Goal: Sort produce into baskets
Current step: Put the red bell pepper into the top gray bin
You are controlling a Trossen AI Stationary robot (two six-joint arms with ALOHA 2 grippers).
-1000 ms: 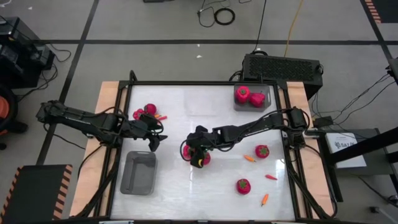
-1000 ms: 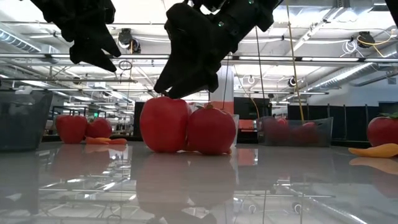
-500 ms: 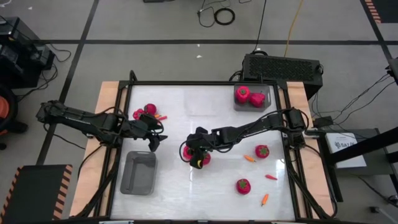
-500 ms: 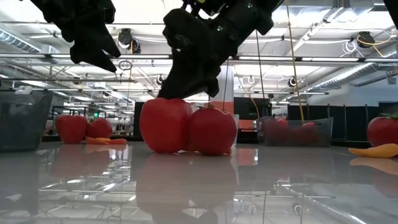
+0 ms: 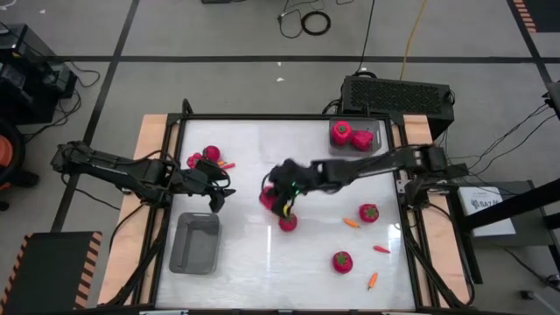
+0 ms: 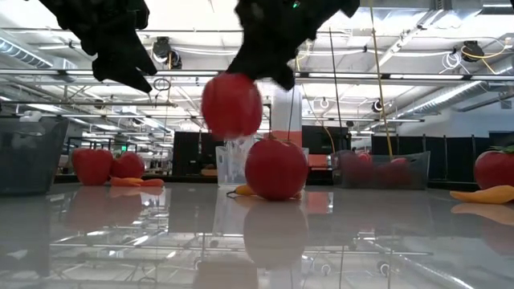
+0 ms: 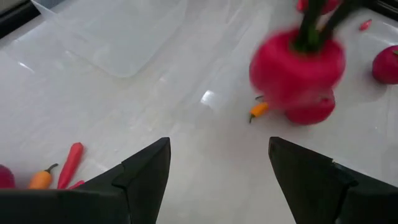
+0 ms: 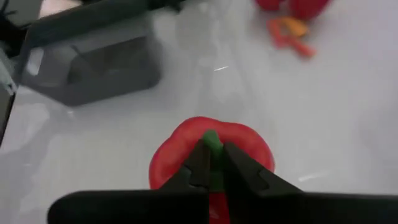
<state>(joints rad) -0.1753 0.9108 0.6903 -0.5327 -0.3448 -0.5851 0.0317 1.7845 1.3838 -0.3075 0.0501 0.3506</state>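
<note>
Red bell pepper is hanging pinched in our right gripper above table; next we are needing carry to basket.

Light is bright and even, coming from overhead. The white table is glossy: in the low view it mirrors the ceiling strip lights and the fruit standing on it, and a small glare spot shows in the left wrist view. Shadows are faint and short. The lifted bell pepper is smeared by motion blur in the low and left wrist views; the right gripper is soft at close range. Arms in the low view are dark silhouettes.
</note>
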